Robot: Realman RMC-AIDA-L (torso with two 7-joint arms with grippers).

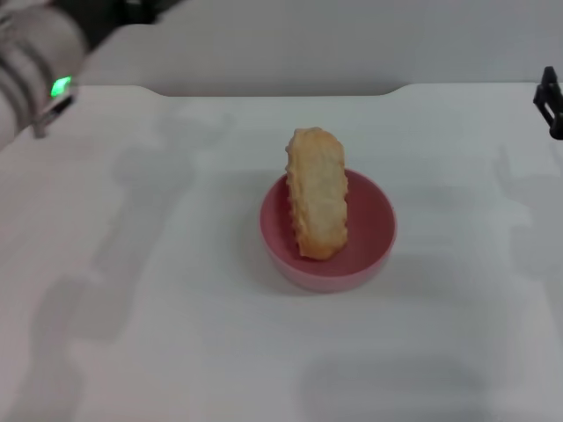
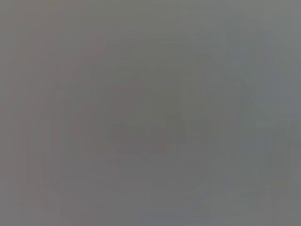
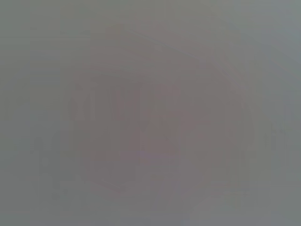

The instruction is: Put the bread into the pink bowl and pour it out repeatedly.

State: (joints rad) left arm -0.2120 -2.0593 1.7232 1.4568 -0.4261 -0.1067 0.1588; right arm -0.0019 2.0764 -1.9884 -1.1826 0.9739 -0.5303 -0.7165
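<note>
Head view: I see the bread (image 1: 317,193) standing on its end inside the pink bowl (image 1: 369,251), leaning on the far rim, at the middle of the counter (image 1: 176,334).
Left pincer: not visible, only the arm (image 1: 35,61) at the far left corner; state I cannot tell.
Right pincer (image 1: 549,101): at the far right edge, holding nothing; opening I cannot tell.
Wrist views: blank grey.
Step, my judgement: reaching for the bowl.
Advice: I would grip the rim on the side away from the bread, then tilt slowly.
</note>
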